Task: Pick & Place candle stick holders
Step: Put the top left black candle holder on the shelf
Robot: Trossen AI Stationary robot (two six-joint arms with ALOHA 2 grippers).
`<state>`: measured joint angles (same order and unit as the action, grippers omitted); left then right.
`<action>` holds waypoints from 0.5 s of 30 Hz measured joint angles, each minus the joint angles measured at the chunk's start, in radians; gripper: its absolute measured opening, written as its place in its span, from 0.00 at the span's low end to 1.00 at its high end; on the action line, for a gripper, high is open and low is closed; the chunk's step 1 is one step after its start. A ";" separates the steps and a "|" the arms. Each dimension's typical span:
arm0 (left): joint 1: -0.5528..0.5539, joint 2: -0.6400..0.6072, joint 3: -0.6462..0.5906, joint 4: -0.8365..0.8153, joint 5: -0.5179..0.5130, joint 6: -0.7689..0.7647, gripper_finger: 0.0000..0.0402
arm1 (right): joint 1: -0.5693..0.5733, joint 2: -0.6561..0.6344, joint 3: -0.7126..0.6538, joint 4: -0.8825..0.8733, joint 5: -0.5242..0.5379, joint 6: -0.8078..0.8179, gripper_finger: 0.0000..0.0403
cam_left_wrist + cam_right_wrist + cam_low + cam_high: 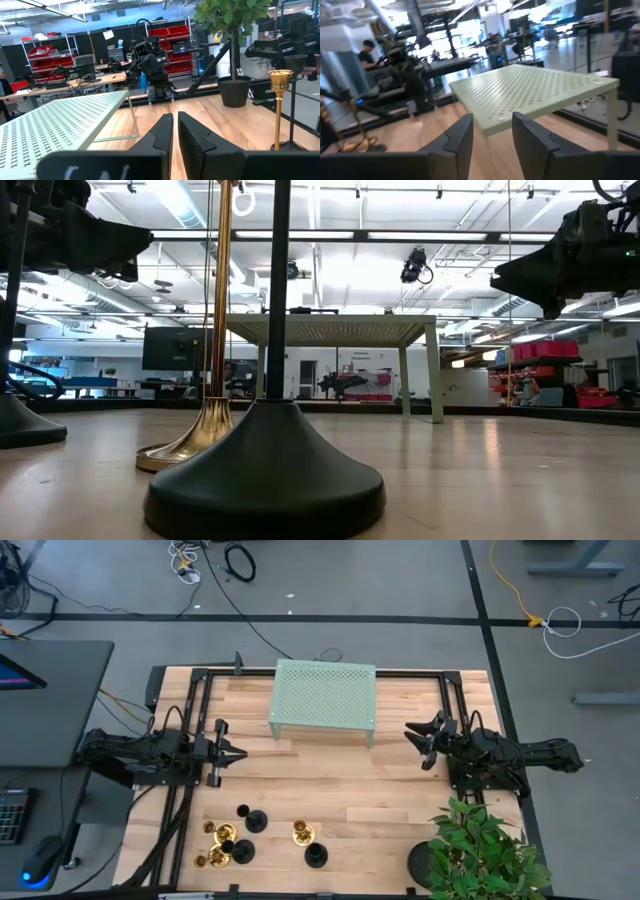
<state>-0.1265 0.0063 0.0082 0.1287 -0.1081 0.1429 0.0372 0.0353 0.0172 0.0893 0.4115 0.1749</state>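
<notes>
The black and gold candle stick holders (250, 837) stand at the table's near left. The left gripper (240, 753), fingers together, and right gripper (412, 734), fingers apart, hold nothing beside the green rack (324, 695).

Lower left of the high view: three matte black candlestick holders (250, 820) and three shiny brass-gold candlestick holders (302, 832). Top centre, one pale green perforated metal shelf (324, 695). Lower right, one leafy green potted plant (482, 852).
</notes>
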 joint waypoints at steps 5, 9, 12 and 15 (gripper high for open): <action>0.000 0.000 0.000 0.002 0.000 0.000 0.08 | 0.000 0.000 0.000 0.026 -0.002 0.000 0.34; 0.000 0.000 0.000 0.017 0.000 0.001 0.08 | 0.000 0.000 0.000 0.039 -0.001 0.000 0.34; 0.000 0.000 0.000 0.098 0.003 0.000 0.08 | 0.000 0.000 0.000 0.038 -0.001 0.000 0.34; 0.000 0.000 0.000 0.140 0.068 -0.001 0.10 | 0.000 0.000 0.000 0.038 -0.001 0.000 0.34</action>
<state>-0.1265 0.0063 0.0082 0.2691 -0.0404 0.1422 0.0372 0.0352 0.0174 0.1272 0.4107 0.1747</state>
